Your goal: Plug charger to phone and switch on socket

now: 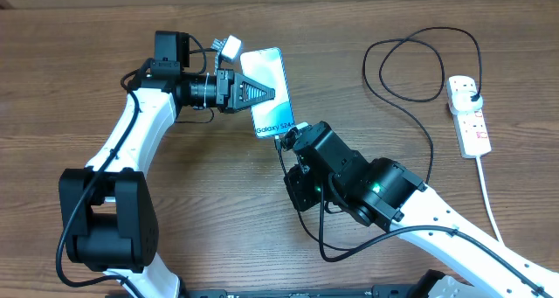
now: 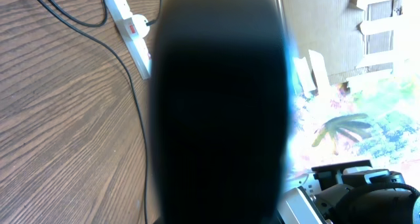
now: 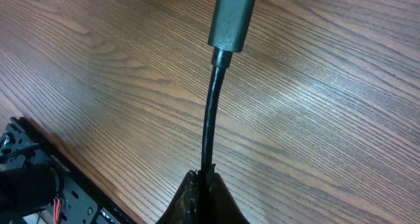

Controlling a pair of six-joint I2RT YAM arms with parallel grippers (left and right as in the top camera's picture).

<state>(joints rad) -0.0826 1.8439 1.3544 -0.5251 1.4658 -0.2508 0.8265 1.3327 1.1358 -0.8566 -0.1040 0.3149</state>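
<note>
Right gripper [image 1: 282, 143] pinched shut on charger [image 3: 210, 112] cable, well behind the connector tip at the phone [image 1: 271, 88] "Galaxy" end; cannot tell if tip is seated. Left gripper [image 1: 258, 93] clamps phone's long edge. Socket [image 1: 469, 114] well apart from phone, charger's plug in it.

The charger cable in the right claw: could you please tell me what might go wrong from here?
1. The right claw pinches the cable well behind its connector, and the cable bends between, so the tip may flex and miss the phone.
2. The left claw grips the phone from one side; a push from the connector might twist it.
3. The cable loops to the socket; pulling could tug its plug.
</note>
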